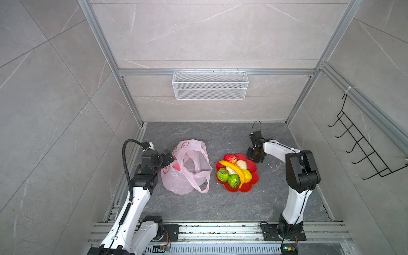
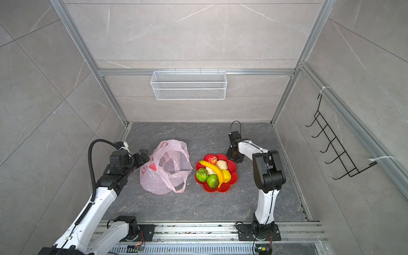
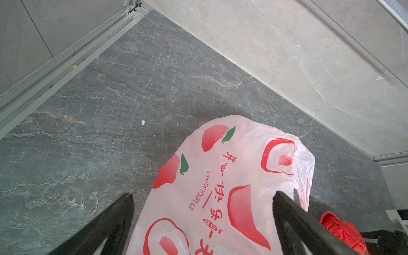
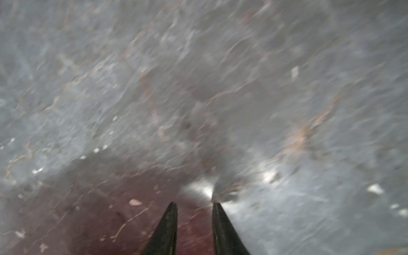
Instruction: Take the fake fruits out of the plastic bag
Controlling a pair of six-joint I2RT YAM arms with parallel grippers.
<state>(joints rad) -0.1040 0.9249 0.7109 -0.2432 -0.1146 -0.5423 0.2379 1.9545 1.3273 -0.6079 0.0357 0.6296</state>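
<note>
Fruit (image 1: 235, 171) sits heaped in the red dish (image 1: 248, 187) on the floor (image 1: 198, 205), green balls (image 1: 223, 174) nearest, apple (image 1: 230, 158) at the back. Beside it lies the pink bag (image 1: 176, 182), mouth gaping. The left gripper (image 1: 170, 157) is spread wide over the bag's printed side, gripping nothing. Just behind the dish the right gripper (image 4: 194, 204) hangs low, jaws barely parted, empty. A wire basket (image 1: 209, 85) hangs on the back wall (image 1: 209, 110).

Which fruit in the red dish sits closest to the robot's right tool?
The white fruit at the back right of the dish, just right of the red apple.
</note>
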